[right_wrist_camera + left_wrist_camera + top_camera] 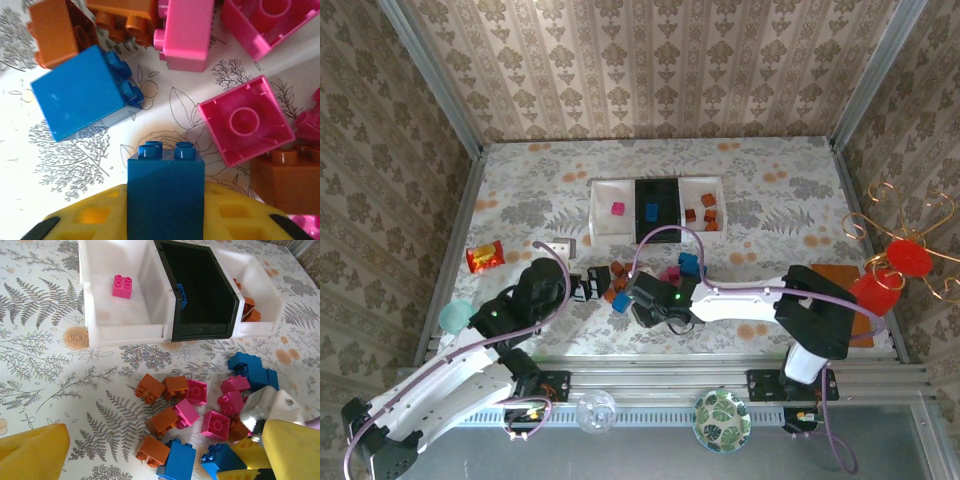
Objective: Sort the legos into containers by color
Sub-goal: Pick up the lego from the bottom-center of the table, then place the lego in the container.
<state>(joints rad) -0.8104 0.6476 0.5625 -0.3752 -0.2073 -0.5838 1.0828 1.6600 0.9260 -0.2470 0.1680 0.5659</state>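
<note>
Plastic, likely light, stiff and slick, the blue brick (165,192) sits clenched by its flat sides in the right end effector (165,217) among loose legos (186,412) on the bench (30,170); the left end effector (160,452) hangs released.

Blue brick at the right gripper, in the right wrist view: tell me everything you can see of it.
The blue brick is smooth, glossy plastic, dark blue, with two hollow round studs showing along its far edge. It sits square in the right gripper, flanked by the yellow pads on both sides, apparently clamped. Its studs reach over the fern-printed table; no other brick touches it.
</note>
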